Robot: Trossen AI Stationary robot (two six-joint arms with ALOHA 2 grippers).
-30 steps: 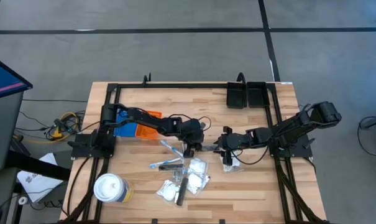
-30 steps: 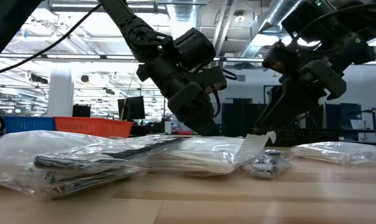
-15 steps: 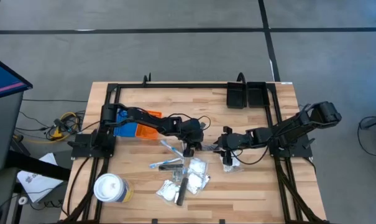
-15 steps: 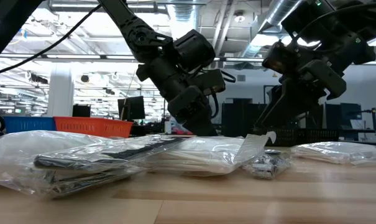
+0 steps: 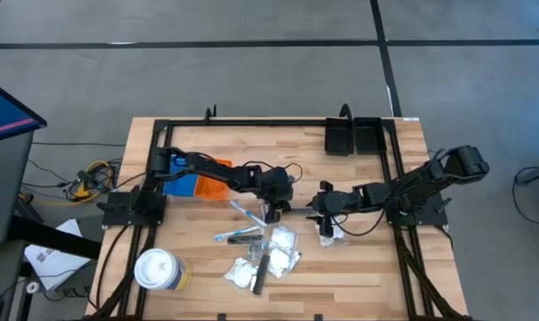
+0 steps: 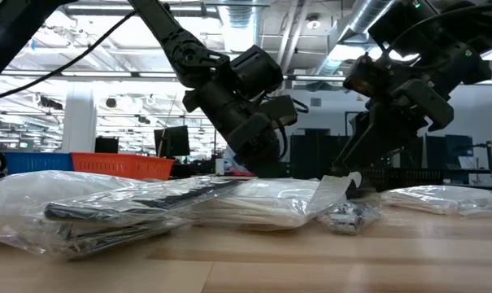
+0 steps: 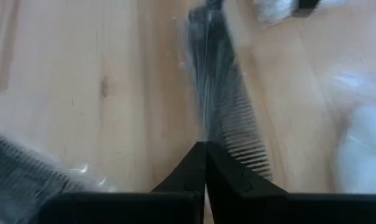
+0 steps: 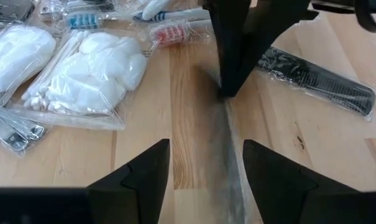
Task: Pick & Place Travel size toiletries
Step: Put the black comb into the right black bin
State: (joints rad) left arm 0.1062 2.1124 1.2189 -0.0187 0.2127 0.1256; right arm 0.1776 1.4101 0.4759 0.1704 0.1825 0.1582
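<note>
A dark comb in a clear wrapper (image 7: 222,93) is held by my left gripper over the wooden table, between my two grippers, and in the right wrist view it is a grey strip (image 8: 232,155). My left gripper (image 5: 274,212) is shut, its tips (image 7: 204,146) at the comb's end nearest it. My right gripper (image 5: 317,209) stands open at the comb's other end, its fingers (image 8: 144,174) on either side and apart from it. Clear packets with white contents (image 8: 88,74), wrapped toothbrushes (image 8: 163,28) and a second wrapped comb (image 8: 318,78) lie around on the table. My left gripper comes steeply from above, slanting in from the table's left, and its shut fingertips (image 8: 228,87) meet the end of the comb's clear wrapper (image 7: 206,127). They pinch it. The comb is held up off the table.
More packets and a dark stick (image 5: 262,267) are piled toward the near edge. A white lidded cup (image 5: 158,267) stands at the near left, blue and orange trays (image 5: 198,178) under the left arm, black bins (image 5: 354,135) at the far edge. Another clear packet (image 5: 331,234) lies near the right gripper.
</note>
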